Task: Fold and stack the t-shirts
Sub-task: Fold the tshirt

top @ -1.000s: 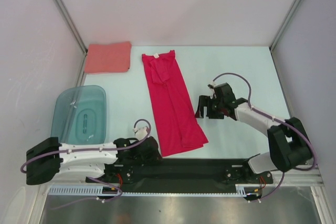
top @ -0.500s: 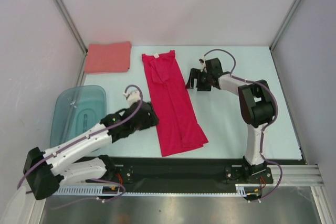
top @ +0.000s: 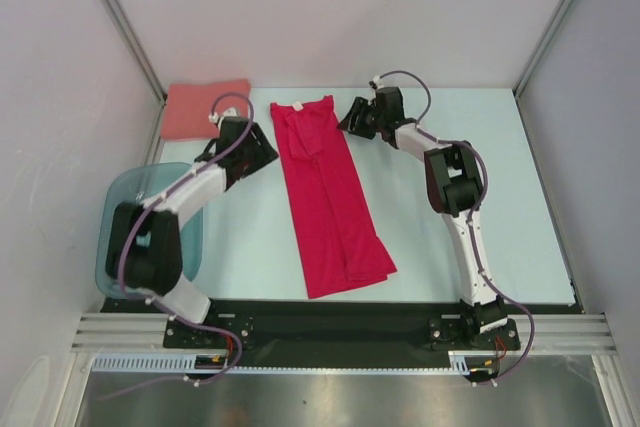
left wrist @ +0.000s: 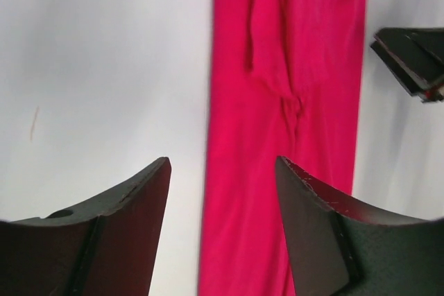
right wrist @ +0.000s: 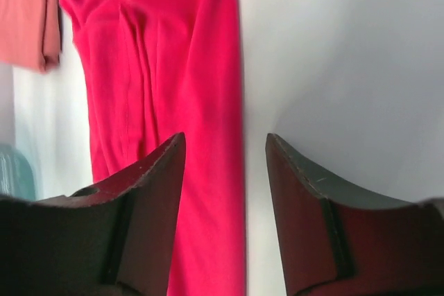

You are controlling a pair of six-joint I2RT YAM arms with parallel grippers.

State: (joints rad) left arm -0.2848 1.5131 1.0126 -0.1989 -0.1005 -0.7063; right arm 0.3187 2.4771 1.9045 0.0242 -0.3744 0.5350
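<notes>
The crimson-red t-shirt (top: 327, 197) lies folded into a long strip down the middle of the table, collar end at the back. It also shows in the left wrist view (left wrist: 277, 143) and the right wrist view (right wrist: 173, 102). The salmon-pink t-shirt (top: 195, 107) lies folded at the back left; its edge shows in the right wrist view (right wrist: 24, 19). My left gripper (top: 262, 151) is open and empty, just left of the red strip's upper part (left wrist: 222, 164). My right gripper (top: 352, 117) is open and empty, just right of the collar end (right wrist: 225, 140).
A translucent teal tub (top: 120, 222) stands at the left, under my left arm. Grey walls with metal corner posts close in the back and sides. A black rail (top: 330, 327) runs along the near edge.
Both arms have swung from the near part of the table to the back. The left gripper went up beside the red strip's left edge, the right to its top right corner.
</notes>
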